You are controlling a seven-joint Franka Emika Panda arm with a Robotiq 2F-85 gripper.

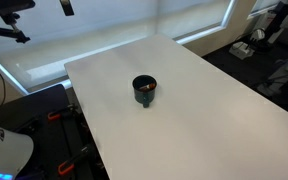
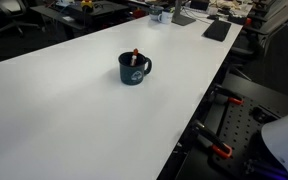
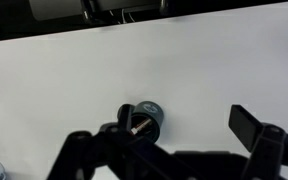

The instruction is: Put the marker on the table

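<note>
A dark round cup (image 1: 144, 90) (image 2: 133, 69) stands near the middle of the white table (image 1: 209, 115) (image 2: 64, 105). The reddish-orange marker (image 2: 136, 56) leans inside the cup, and its tip pokes above the rim. In the wrist view the cup (image 3: 145, 117) lies below me with the marker (image 3: 139, 125) in its mouth. My gripper (image 3: 180, 127) hangs open above the table (image 3: 64, 70). Its left finger overlaps the cup's left side and its right finger (image 3: 248, 125) stands well to the cup's right. Nothing is held. Only the first exterior view shows part of the gripper.
The table's edge drops off beside a black frame with orange clamps (image 1: 56, 118) (image 2: 222, 150). Office desks with clutter (image 2: 189, 12) stand beyond the far end. A white rounded robot part (image 2: 284, 140) shows at one corner.
</note>
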